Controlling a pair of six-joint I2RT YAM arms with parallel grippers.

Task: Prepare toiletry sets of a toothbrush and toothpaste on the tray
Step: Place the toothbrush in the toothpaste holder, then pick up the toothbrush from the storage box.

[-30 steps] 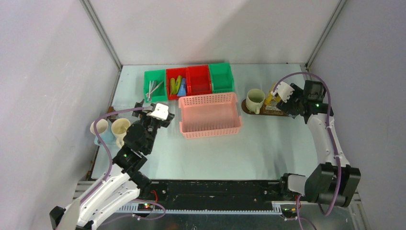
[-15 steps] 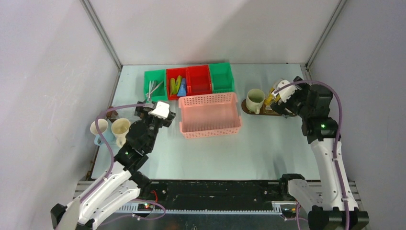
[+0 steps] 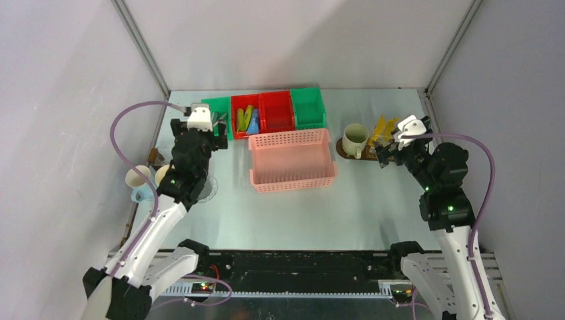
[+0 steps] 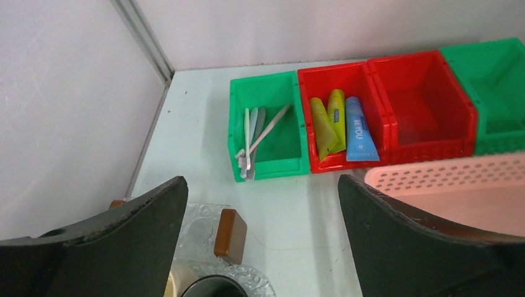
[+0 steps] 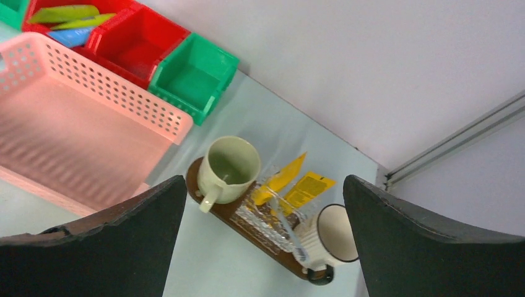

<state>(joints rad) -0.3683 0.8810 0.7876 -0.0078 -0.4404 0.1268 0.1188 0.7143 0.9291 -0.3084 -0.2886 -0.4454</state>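
Note:
The dark brown tray (image 5: 213, 207) (image 3: 344, 154) lies at the right. On it stand a pale green mug (image 5: 232, 164) (image 3: 355, 138), a clear patterned glass piece (image 5: 263, 216) and a white dark-rimmed mug (image 5: 331, 238). Two yellow tubes (image 5: 303, 189) (image 3: 383, 127) lean out of the glass piece, and a clear toothbrush (image 5: 291, 232) lies across it. My right gripper (image 5: 263, 182) (image 3: 388, 152) hovers open above the tray, holding nothing. My left gripper (image 4: 263, 182) (image 3: 214, 127) is open and empty before the green bin of toothbrushes (image 4: 257, 133). The red bin next to it holds yellow-green and blue tubes (image 4: 340, 127).
A pink basket (image 3: 292, 160) sits mid-table, with an empty red bin (image 4: 427, 111) and a green bin (image 4: 495, 86) behind it. At the left stand a white mug (image 3: 138, 177) and a cream mug (image 3: 163, 175). A clear disc (image 4: 192, 229) carries a brown block (image 4: 230, 232).
My right gripper opened wide and rose higher above the tray. My left arm swung from beside the left mugs up to the bins.

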